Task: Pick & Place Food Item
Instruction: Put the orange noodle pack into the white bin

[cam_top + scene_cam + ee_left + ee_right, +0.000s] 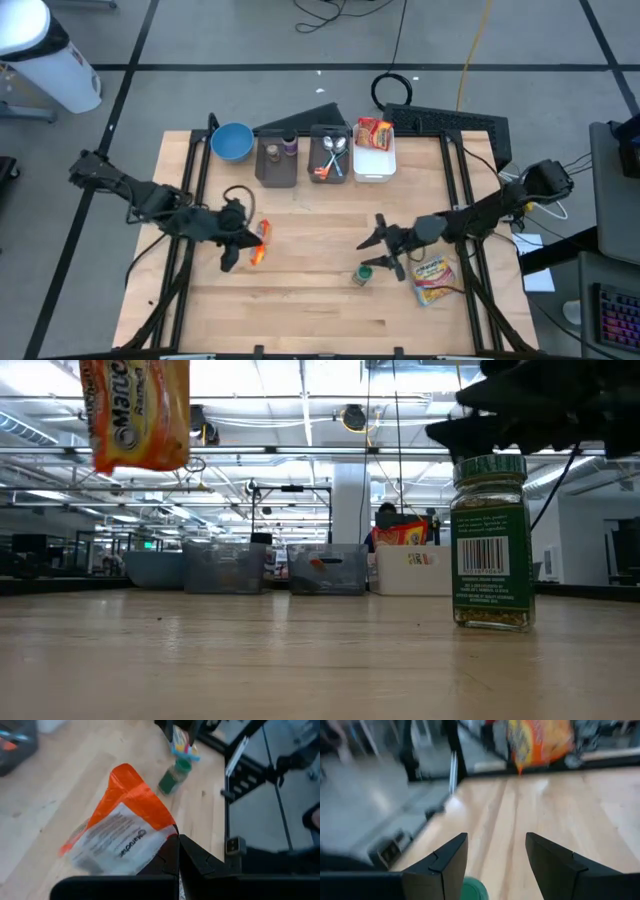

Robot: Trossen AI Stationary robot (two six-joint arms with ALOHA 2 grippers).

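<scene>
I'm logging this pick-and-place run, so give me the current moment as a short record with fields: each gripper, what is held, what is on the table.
left gripper: shut on the orange ramen packet, lifted off the table
right gripper: open, above the green-lidded spice jar
spice jar: upright on the table, not gripped
second packet: flat near the right arm
back row: blue bowl, two grey bins, white bin with a snack bag
</scene>
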